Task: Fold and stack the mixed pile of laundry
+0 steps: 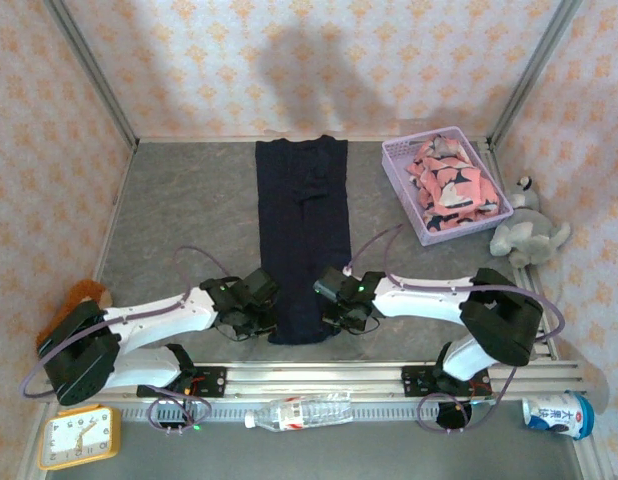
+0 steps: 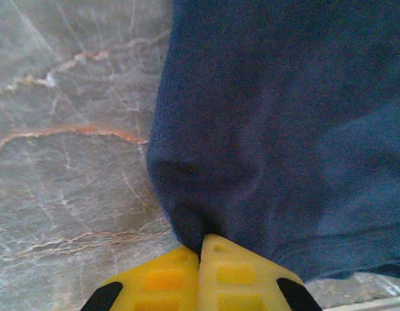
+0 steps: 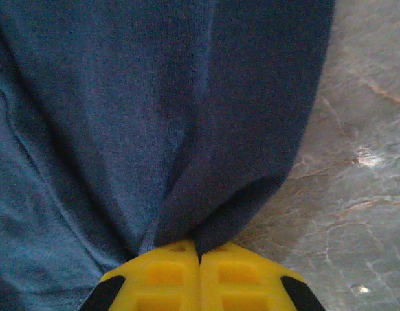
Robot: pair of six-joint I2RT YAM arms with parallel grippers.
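Near corners of the navy cloth (image 1: 302,220) pinched — ready to fold
It lies flat, stretching ahead of the left tool (image 2: 200,245) and right tool (image 3: 200,249), each pressed together on 1 corner; lifting both evenly, then forward, should keep edges square. Wrist views show each bite; the top view adds the shark-print cloth (image 1: 449,185) in the basket (image 1: 399,190), beyond the right tool.

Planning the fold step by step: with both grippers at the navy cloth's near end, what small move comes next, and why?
Probably lift both corners together a little, ready to carry them toward the far end. The left gripper and right gripper are each shut on a near corner of the navy cloth, which lies flat and long.
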